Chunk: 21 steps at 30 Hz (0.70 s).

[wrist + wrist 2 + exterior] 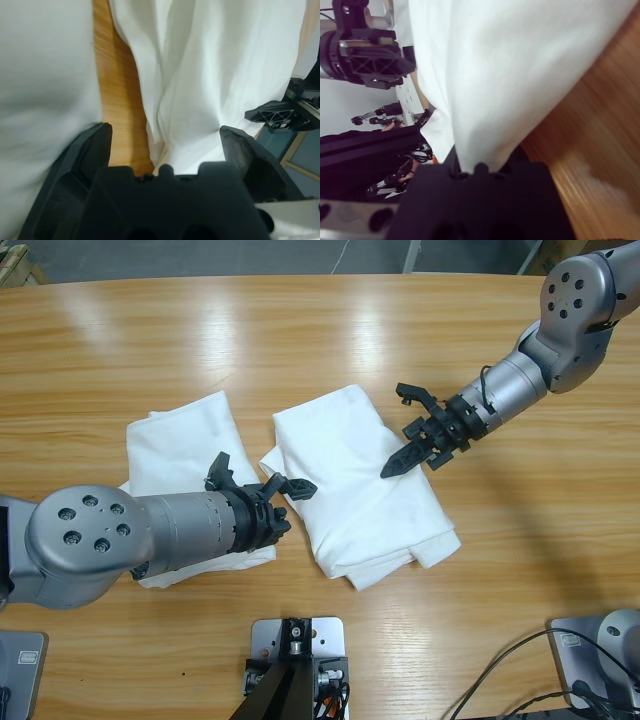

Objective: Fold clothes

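Two folded white T-shirts lie mid-counter [120,330]. The left claw [262,490], spread, hovers between the left shirt [185,445] and the centre shirt [355,485], nearer its left edge. The right claw [425,430], spread, hovers over its upper right; that shirt's long axis runs diagonally toward lower right.

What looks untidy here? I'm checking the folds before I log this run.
The middle T-shirt lies askew on the table, and its near edge shows uneven layers poking out. The T-shirt beside it is a neater bundle, partly hidden under the left arm. Nothing looks torn or stained.
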Motion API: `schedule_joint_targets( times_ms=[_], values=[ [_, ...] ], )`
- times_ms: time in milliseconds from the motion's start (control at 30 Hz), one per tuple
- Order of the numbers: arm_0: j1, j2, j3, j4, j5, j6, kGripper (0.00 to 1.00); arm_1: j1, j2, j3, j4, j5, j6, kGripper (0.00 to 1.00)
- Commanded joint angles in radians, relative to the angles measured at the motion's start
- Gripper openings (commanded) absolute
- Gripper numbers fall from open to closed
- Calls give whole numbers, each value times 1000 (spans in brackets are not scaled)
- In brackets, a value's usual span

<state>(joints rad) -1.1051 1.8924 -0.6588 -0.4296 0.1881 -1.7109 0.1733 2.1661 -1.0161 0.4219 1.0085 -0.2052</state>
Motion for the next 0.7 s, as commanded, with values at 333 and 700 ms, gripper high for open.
schedule_joint_targets(
  times_ms=[333,700],
  values=[
    [8,-57,200,-112,-6,8,826,-6,7,11,9,-10,-15,0],
    [8,90,23,-202,-82,104,825,-6,-5,15,9,-10,-16,0]
  ],
)
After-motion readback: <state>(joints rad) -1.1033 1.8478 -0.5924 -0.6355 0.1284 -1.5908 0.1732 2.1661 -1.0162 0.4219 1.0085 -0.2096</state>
